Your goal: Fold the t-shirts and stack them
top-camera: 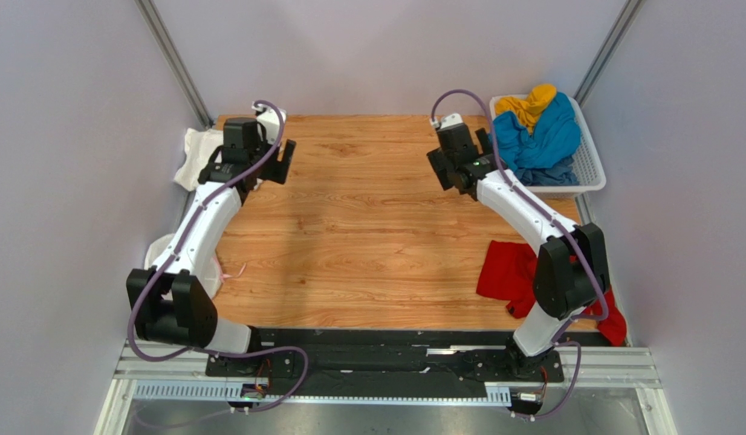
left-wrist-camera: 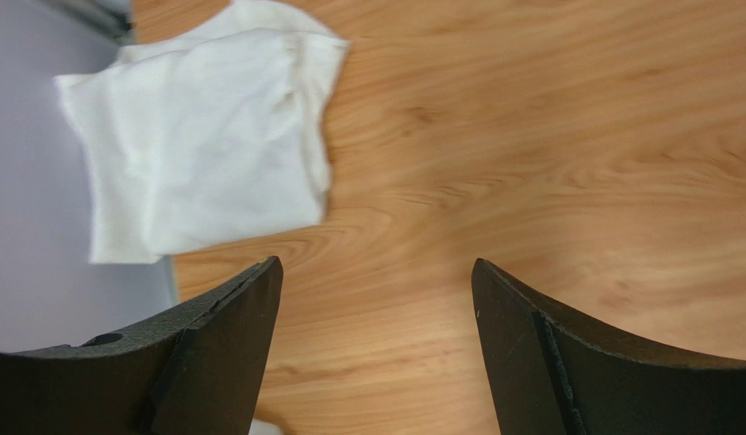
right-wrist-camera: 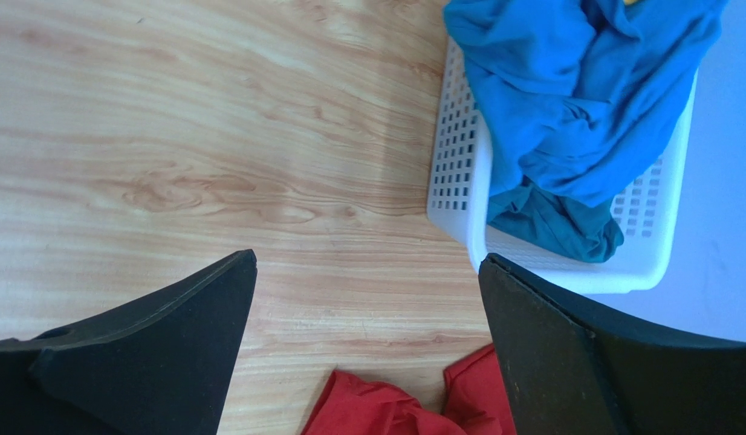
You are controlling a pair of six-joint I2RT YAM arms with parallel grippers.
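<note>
Dark fingers (right-wrist-camera: pixel 150 353) of the right end effector (right-wrist-camera: pixel 368 258) fill the lower corners of its wrist view, spread wide with bare desk (top-camera: pixel 368 236) and part of the red t-shirt between them. The left end effector (left-wrist-camera: pixel 377 267) is likewise wide apart and holds nothing.

Closest to the arm bases, at the lower right of the top view, the red t-shirt (top-camera: pixel 508 270) lies crumpled on the desk, partly hidden under the right arm's elbow. It shows no clear long axis. It sits below the right end effector in that view, back toward the base; in the right wrist view only its edge shows at the bottom centre. The right arm is plainly the nearer one, and would probably have to pull back to reach it.

Farther off, at the upper left, the white t-shirt (left-wrist-camera: pixel 204 145) lies folded just left of the left end effector, overhanging the desk edge.

Farthest, at the upper right, the blue t-shirt (right-wrist-camera: pixel 567 100) and yellow t-shirt (top-camera: pixel 528 102) are heaped in the basket (right-wrist-camera: pixel 454 172), just right of the right end effector.
</note>
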